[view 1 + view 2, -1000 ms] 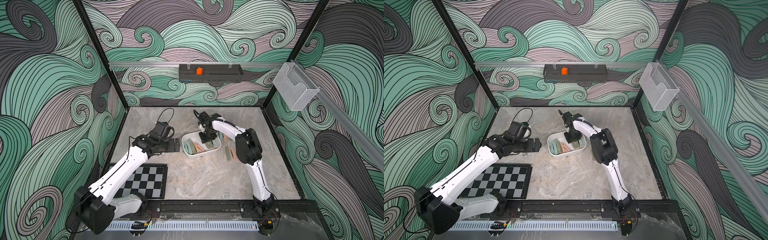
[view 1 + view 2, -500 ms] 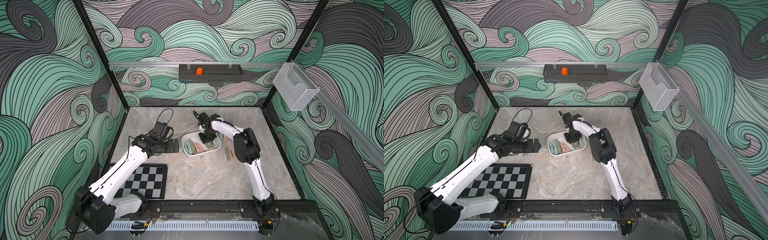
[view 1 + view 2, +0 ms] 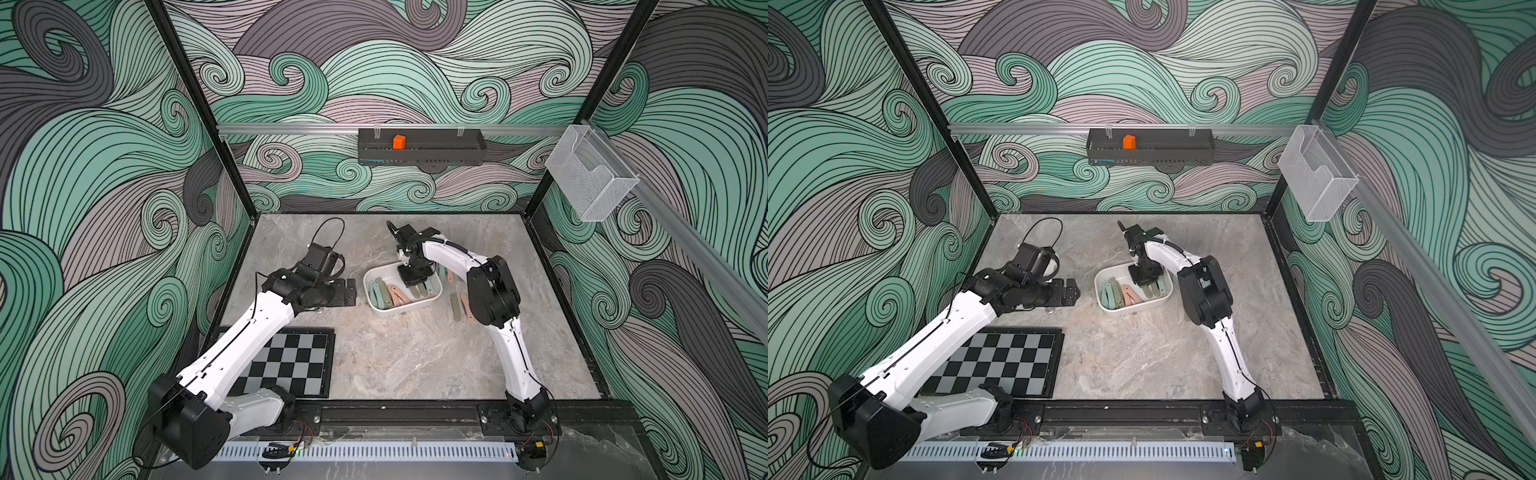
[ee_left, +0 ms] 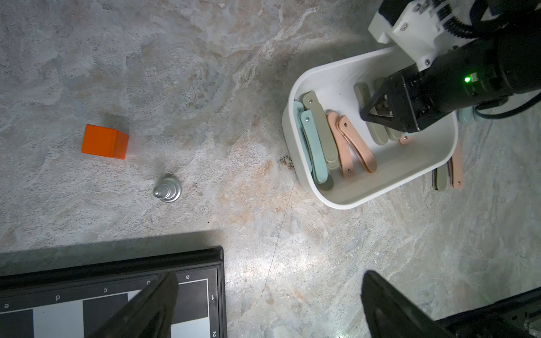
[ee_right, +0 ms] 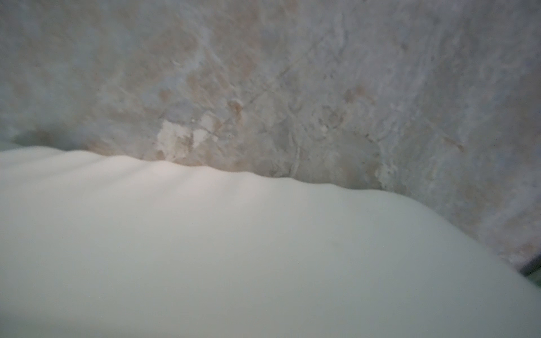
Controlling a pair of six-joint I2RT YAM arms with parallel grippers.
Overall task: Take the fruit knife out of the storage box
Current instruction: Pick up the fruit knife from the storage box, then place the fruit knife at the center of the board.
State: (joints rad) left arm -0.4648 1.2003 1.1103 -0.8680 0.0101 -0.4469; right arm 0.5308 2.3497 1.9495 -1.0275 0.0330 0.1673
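Several folded fruit knives [image 4: 357, 145], teal, khaki and pink, lie inside the white storage box [image 4: 351, 202], which stands on the marble table [image 4: 205, 73]. The right gripper [image 4: 377, 117] reaches down into the box, over the khaki ones; whether its claw is clamped on one, I cannot tell. The left gripper [image 4: 268, 279] hovers beside the box, claw wide apart. The chessboard [image 4: 218, 263] border shows the letters a, c, d, e and the digits 1, 2.
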